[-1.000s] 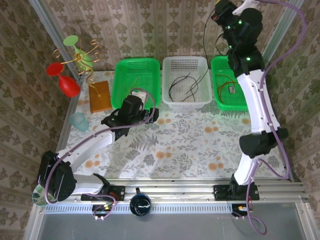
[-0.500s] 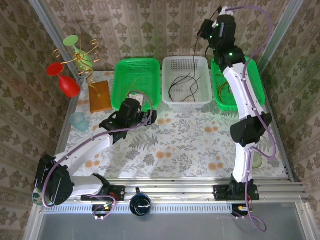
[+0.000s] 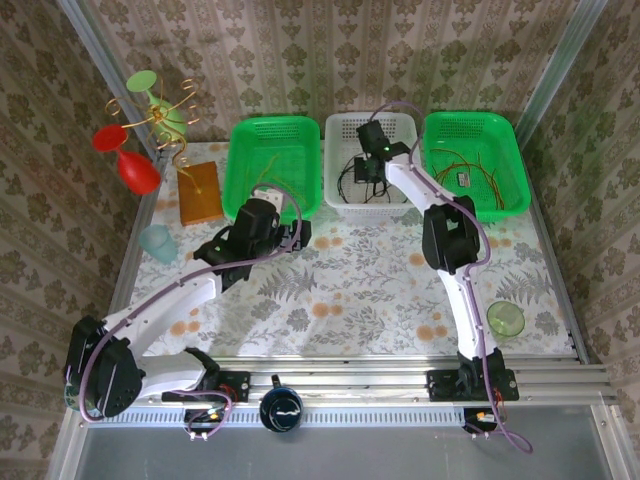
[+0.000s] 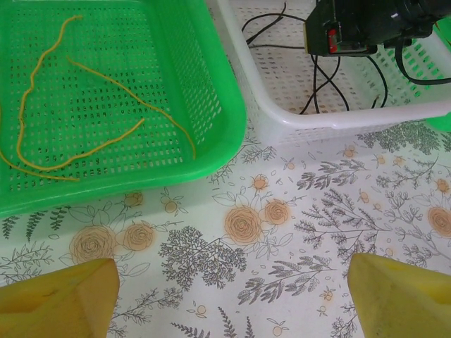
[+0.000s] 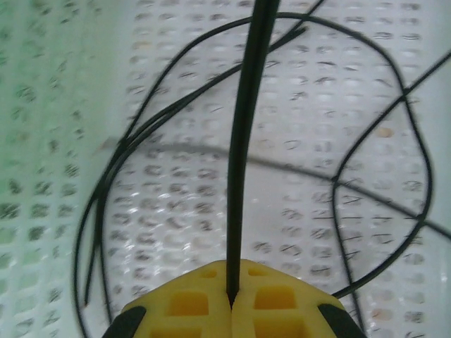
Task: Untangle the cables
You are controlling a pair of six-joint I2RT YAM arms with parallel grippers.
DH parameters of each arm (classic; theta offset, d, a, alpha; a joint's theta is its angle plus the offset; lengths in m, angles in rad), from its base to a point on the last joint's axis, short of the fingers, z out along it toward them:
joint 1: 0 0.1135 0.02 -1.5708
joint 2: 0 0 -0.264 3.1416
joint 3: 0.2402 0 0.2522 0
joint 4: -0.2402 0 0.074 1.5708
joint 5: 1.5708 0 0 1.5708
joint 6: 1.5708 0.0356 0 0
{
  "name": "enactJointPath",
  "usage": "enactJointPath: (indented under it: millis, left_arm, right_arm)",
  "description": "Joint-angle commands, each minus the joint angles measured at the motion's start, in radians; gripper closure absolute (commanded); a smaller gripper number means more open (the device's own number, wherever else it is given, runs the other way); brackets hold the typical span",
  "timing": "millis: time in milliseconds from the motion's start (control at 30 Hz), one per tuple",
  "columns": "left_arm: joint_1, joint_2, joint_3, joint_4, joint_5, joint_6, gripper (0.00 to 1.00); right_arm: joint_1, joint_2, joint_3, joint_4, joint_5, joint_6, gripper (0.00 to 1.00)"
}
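Sorted by colour along the tabletop's (image 4: 282, 232) far edge: a yellow-olive cable (image 4: 42, 98) in the left green basket (image 4: 141, 184), black cables (image 3: 350, 178) in the white basket (image 3: 370, 208), red-orange cables (image 3: 488, 172) in the right green basket (image 3: 475, 214). Clamped shut in the right claw (image 5: 232, 299) over the white basket, one black strand (image 5: 246, 141); held wide apart and empty above the tabletop near the left green basket, the left claw (image 4: 229, 296). Seemingly left to do: parting the crossed black loops.

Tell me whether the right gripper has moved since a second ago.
Yes. The right gripper, shut on a thin black cable, has swung left from beyond the right-hand green plastic basket to above the white perforated plastic basket.
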Motion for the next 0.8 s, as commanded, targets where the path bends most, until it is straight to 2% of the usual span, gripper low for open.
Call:
enactJointPath:
  millis: [0, 133, 200, 233, 300, 367, 400, 500, 600, 667, 767]
  left_arm:
    - [-0.01, -0.021, -0.018, -0.01, -0.015, -0.021, 0.15]
    - [-0.011, -0.031, -0.016, -0.024, -0.018, -0.022, 0.15]
    - [-0.011, -0.039, -0.018, -0.026, -0.02, -0.016, 0.15]
    - [-0.012, -0.041, -0.018, -0.027, -0.02, -0.012, 0.15]
    - [-0.011, -0.05, -0.02, -0.031, -0.019, -0.004, 0.15]
    - [-0.012, -0.057, -0.018, -0.04, -0.021, 0.005, 0.15]
    - [-0.01, -0.061, -0.017, -0.049, -0.021, 0.007, 0.14]
    - [-0.009, -0.08, -0.016, -0.068, -0.026, 0.02, 0.14]
    - [-0.004, -0.11, -0.025, -0.08, -0.033, 0.035, 0.13]
    - [0.006, -0.135, -0.036, -0.081, -0.031, 0.046, 0.12]
    - [0.038, -0.167, -0.052, -0.081, -0.019, 0.063, 0.11]
  right_arm:
    - [0.001, 0.034, 0.088, -0.091, -0.015, -0.039, 1.0]
    - [-0.002, 0.016, 0.091, -0.091, -0.011, -0.03, 0.99]
    - [-0.008, -0.004, 0.112, -0.091, -0.013, -0.035, 0.9]
    - [-0.011, -0.012, 0.127, -0.097, -0.015, -0.038, 0.8]
    - [-0.024, -0.028, 0.179, -0.128, -0.03, -0.043, 0.44]
    - [-0.042, -0.041, 0.238, -0.172, -0.039, -0.042, 0.14]
    - [-0.05, -0.053, 0.261, -0.194, -0.045, -0.042, 0.02]
    - [-0.066, -0.127, 0.266, -0.221, -0.058, -0.052, 0.0]
    - [-0.073, -0.239, 0.175, -0.212, -0.061, -0.077, 0.0]
    - [-0.073, -0.348, 0.047, -0.173, -0.064, -0.091, 0.0]
    - [-0.075, -0.563, -0.251, -0.023, -0.064, -0.102, 0.0]
